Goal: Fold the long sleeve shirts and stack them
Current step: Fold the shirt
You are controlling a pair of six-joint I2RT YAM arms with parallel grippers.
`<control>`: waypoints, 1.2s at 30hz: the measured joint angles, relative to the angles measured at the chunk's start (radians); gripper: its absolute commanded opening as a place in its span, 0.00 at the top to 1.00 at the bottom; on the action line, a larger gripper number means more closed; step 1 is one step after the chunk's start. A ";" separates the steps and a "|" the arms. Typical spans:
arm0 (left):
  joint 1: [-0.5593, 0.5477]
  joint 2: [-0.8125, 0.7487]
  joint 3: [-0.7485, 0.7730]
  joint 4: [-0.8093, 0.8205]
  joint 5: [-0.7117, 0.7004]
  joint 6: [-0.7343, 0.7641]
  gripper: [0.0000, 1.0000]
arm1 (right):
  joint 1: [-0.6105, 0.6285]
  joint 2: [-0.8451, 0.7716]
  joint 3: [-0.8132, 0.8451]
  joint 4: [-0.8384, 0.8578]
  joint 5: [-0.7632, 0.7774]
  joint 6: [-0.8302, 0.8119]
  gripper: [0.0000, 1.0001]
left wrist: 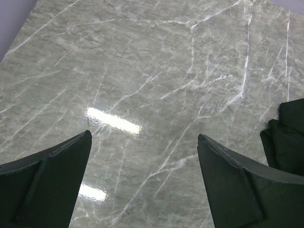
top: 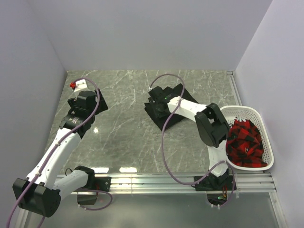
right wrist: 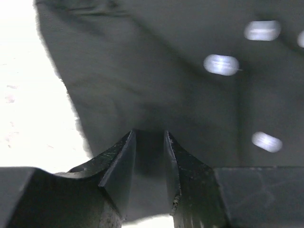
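The black shirt (top: 166,121) is lying near the middle of the tabletop (top: 123,95), gathered into a loose, uneven bundle and not yet folded flat. To the right, a white basket (top: 247,110) is holding a red and black checked garment (top: 244,142), well apart from the shirt.

The right end effector (right wrist: 149,135) is reaching over the shirt. Its jaws are standing narrow, with dark cloth showing through the small gap between them. The wrist view is blurred, so I can only say that it seems to be moving over the shirt near its edge. Some pale buttons (right wrist: 221,64) are showing on the cloth just beyond the fingers.

The left end effector (left wrist: 144,135) is hanging over bare tabletop with its jaws wide and nothing between them. A bit of the black cloth is showing at the right edge of its view.

The shirt is looking soft and light, and it will probably sag and slide under its own weight when one point is lifted. In my judgement, one pinch will only drag it. A better hold is two separated points on one edge, such as the shoulders or the hem corners, avoiding the buttons, where the pads may be slipping.
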 measured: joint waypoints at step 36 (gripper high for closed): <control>0.030 0.086 -0.036 0.040 0.254 -0.127 0.05 | 0.048 -0.134 -0.053 0.160 -0.316 0.226 0.53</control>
